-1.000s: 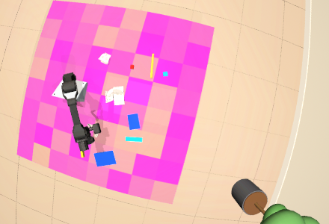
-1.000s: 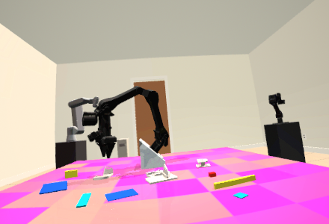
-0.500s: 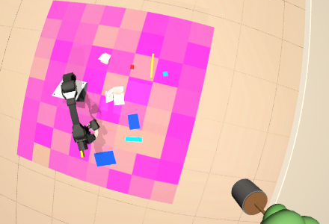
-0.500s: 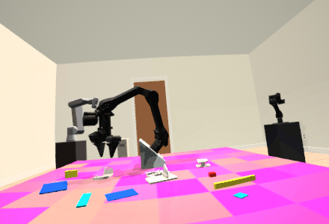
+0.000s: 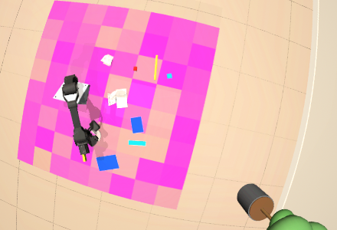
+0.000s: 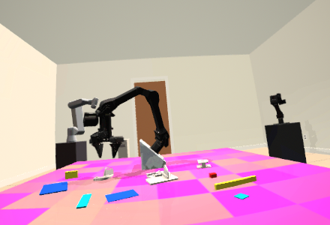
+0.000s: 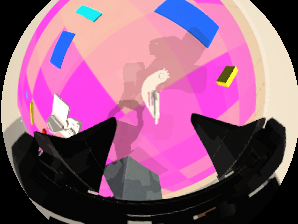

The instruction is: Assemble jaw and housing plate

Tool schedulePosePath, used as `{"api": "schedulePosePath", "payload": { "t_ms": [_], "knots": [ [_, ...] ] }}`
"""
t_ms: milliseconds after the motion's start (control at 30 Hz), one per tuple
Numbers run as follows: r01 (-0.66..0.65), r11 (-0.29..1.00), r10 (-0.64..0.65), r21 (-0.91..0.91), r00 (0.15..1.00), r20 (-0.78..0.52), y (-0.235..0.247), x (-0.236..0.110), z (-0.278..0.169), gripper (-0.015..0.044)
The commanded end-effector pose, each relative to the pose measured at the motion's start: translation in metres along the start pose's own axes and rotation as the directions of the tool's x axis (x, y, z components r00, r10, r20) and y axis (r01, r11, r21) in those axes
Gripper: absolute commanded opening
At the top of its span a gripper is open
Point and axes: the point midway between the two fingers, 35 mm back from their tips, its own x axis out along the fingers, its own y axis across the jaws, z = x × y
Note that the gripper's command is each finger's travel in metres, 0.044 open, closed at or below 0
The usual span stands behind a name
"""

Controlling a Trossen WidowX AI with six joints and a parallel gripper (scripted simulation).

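My gripper (image 5: 95,133) (image 6: 107,156) (image 7: 154,119) is open and empty, its fingers pointing down above the loose white jaw. That jaw (image 5: 98,135) (image 6: 109,172) (image 7: 147,89) lies on the mat, its curved, toothed end beyond the fingertips in the wrist view. The white base assembly (image 5: 122,99) (image 6: 172,178) (image 7: 61,107) stands apart from it, with a jaw-like part on it; its pins are too small to tell. A smaller white piece (image 5: 107,60) (image 6: 203,163), perhaps the housing plate, stands separately farther away.
A yellow block (image 5: 84,158) (image 6: 71,175) (image 7: 227,76) and a large blue plate (image 5: 107,162) (image 6: 53,188) (image 7: 190,20) lie near the gripper. A smaller blue plate (image 5: 137,125) (image 6: 121,196), cyan strip (image 5: 137,142) (image 6: 84,200), red cube (image 5: 135,68) (image 6: 213,175) and yellow bar (image 5: 155,67) (image 6: 235,182) lie around.
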Motion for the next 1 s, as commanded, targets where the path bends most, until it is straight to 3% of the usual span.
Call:
{"api": "schedulePosePath", "payload": {
  "t_ms": [0,133,967],
  "knots": [
    [0.002,1.0,-0.002,-0.011,1.0,-0.006,0.0,0.015,-0.002,0.044],
    [0.0,1.0,-0.001,-0.011,1.0,-0.006,0.001,0.039,-0.004,0.044],
    [0.0,1.0,-0.001,-0.011,1.0,-0.006,0.001,0.039,-0.004,0.044]
  ]
}}
